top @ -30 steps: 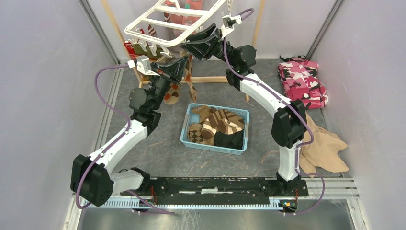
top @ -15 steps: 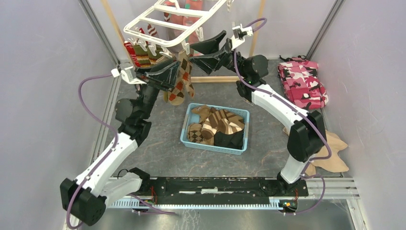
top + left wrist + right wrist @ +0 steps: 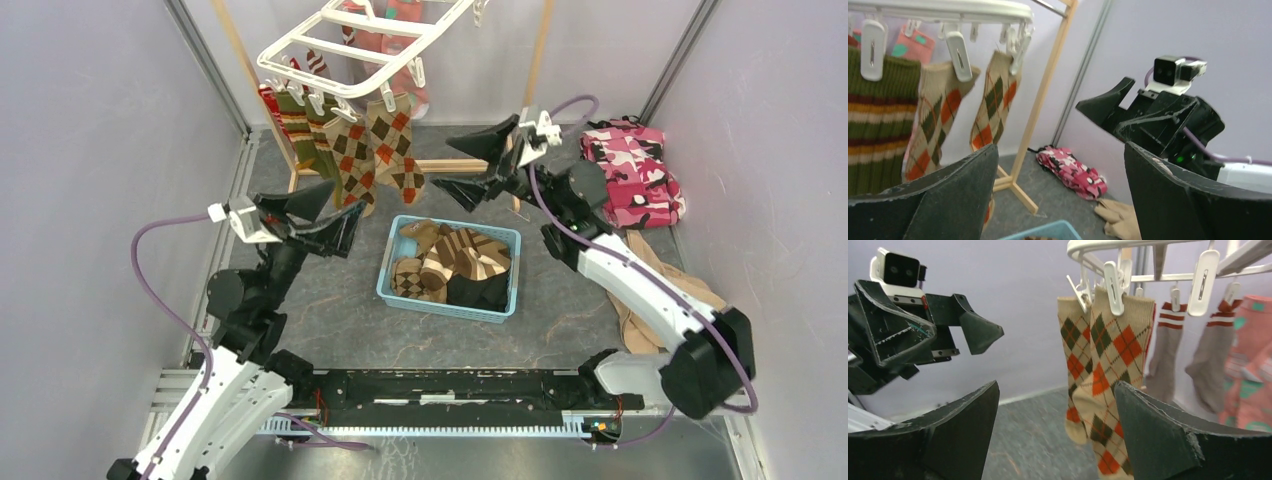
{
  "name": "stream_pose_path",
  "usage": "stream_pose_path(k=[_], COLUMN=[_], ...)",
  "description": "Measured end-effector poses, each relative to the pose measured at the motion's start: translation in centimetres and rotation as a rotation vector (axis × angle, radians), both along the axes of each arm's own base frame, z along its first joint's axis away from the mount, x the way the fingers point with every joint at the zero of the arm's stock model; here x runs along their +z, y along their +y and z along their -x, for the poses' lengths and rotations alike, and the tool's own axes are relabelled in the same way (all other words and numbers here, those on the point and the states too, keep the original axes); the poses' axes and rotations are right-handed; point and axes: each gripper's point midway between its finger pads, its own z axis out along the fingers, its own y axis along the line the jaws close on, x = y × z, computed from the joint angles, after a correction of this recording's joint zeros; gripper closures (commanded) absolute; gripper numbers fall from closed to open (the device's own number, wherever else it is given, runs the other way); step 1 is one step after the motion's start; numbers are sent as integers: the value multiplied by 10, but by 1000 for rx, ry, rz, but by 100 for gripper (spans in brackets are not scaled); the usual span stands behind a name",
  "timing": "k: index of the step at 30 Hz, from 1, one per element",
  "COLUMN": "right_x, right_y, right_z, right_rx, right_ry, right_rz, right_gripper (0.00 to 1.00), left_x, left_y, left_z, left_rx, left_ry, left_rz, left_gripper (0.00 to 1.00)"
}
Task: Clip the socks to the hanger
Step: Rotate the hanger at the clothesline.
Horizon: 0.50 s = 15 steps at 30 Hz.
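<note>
The white hanger hangs at the top, with several socks clipped along its near rim: striped olive ones and two tan argyle ones. More socks lie in the blue basket. My left gripper is open and empty, below and left of the argyle socks. My right gripper is open and empty, to their right. In the left wrist view, the left gripper faces the clipped socks. In the right wrist view, the right gripper faces the argyle pair under white clips.
The light blue basket stands mid-floor between the arms. A light wooden frame stand carries the hanger. A pink camouflage cloth lies at the back right. A beige cloth lies under the right arm.
Both arms pulled back and down from the hanger, and both grippers opened. The argyle sock they were at now hangs freely from its clip.
</note>
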Motion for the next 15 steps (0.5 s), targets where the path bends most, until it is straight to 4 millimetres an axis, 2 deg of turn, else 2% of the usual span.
stream_pose_path(k=[3,6,9,15], right_x=[-11,-27,-52,-122], right_y=[-17,-33,-44,-59], right_z=[13,23,27,29], right_rx=[-72,-136,-189,-253], right_ry=[-43,-70,-66,11], right_rz=[52,94,146,287], right_gripper=[2,2,2,2], left_x=[-21,-54,-92,-179], left_y=[0,-7,-16,-30], left_z=[13,16,16,17], left_rx=[-30,-70,-125,-219], left_ry=[6,41,102,276], left_rz=[-23,-59,-75,-63], left_gripper=[0,0,0,0])
